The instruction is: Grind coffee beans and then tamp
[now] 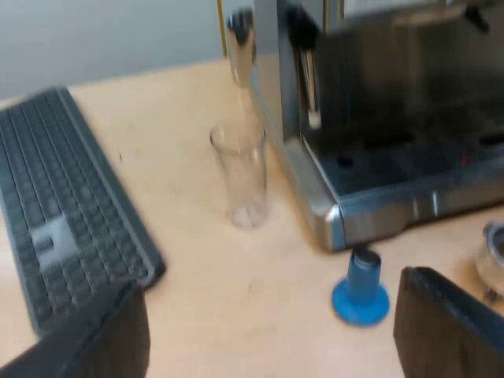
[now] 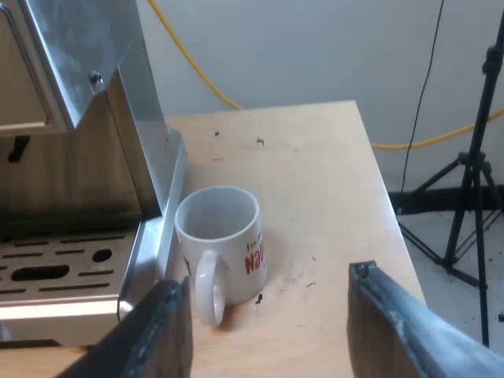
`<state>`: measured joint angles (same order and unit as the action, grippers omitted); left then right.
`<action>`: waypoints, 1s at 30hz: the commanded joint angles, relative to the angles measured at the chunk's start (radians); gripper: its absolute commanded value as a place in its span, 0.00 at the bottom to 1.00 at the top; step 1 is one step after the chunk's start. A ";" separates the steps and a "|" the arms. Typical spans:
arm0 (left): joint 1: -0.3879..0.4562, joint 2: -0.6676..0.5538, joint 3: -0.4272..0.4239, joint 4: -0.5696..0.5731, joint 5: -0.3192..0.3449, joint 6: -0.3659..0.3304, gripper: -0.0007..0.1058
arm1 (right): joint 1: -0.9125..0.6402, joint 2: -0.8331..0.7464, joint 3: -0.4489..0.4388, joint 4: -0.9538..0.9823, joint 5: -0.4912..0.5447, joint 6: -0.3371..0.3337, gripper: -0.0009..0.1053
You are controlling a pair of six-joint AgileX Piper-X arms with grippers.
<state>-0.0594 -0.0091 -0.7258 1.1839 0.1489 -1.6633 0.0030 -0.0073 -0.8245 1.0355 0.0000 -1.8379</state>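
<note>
Blue plastic catches the eye first: the tamper [image 1: 361, 287] stands upright on the pale wooden surface [image 1: 197, 268], just off the front corner of the espresso machine [image 1: 378, 142] and close before our left jaws. Those jaws are spread wide and hold nothing. A curved bit of metal [image 1: 494, 260] sits near the tamper. It may be the holder's basket, but too little of it shows for us to tell. A clear measuring glass [image 1: 240, 177] stands upright beside the machine's side, between it and a dark keyboard [image 1: 67, 205].

Our right jaws are likewise spread and empty, hovering over a white mug [image 2: 224, 244] with red lettering. The mug stands upright, close against the machine's base, and looks empty.

We judge the task to be at its start: nothing is gripped and we see no sign of ground coffee. The grinding step comes first, so the next move calls for finding the holder and taking it by its handle, keeping it level on the way to the grinder. The tamper should be left upright where it is, within easy reach of the left arm for later.
</note>
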 commanded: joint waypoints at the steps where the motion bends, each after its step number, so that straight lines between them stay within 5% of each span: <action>1: 0.000 -0.045 -0.005 0.025 -0.024 0.000 0.63 | 0.001 -0.048 0.015 -0.007 0.000 0.003 0.45; 16: 0.000 -0.043 0.131 -0.145 -0.065 -0.005 0.63 | 0.001 -0.048 0.142 -0.007 -0.020 0.010 0.45; 30: 0.000 -0.043 0.208 -0.158 -0.065 -0.005 0.63 | 0.001 -0.046 0.258 -0.007 -0.027 0.010 0.45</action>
<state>-0.0594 -0.0091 -0.5163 1.0387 0.0993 -1.6633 0.0030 -0.0056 -0.5650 1.0355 -0.0176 -1.8242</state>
